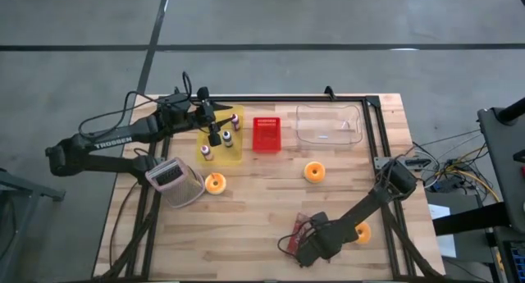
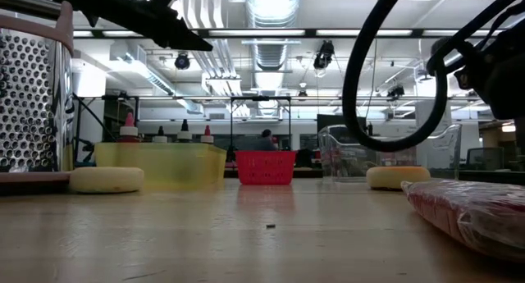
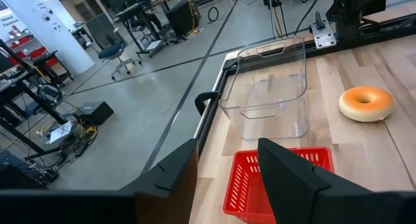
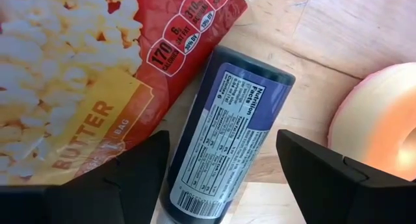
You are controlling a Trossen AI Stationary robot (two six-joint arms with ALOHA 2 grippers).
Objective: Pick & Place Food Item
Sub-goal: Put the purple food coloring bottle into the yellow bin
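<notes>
A dark blue tube with a nutrition label (image 4: 224, 139) lies flat on the table near the front edge. A red butter-popcorn bag (image 4: 97, 68) lies on one side of it and an orange donut (image 4: 380, 126) on the other. My right gripper (image 4: 222, 146) hangs over the tube, pointing steeply down and open, one finger on each side without touching it. In the high view this gripper (image 1: 310, 246) hides the tube, with the bag (image 1: 297, 230) and the donut (image 1: 361, 231) beside it. My left gripper (image 1: 216, 135) waits open above the yellow bin (image 1: 234, 156), holding nothing.
A red basket (image 1: 267, 134) and a clear container (image 1: 328, 125) stand at the far side. Bottles stand in the yellow bin. A metal grater (image 1: 175, 183) and a donut (image 1: 215, 183) lie at the left; another donut (image 1: 313, 171) lies mid-table. A black frame rims the table.
</notes>
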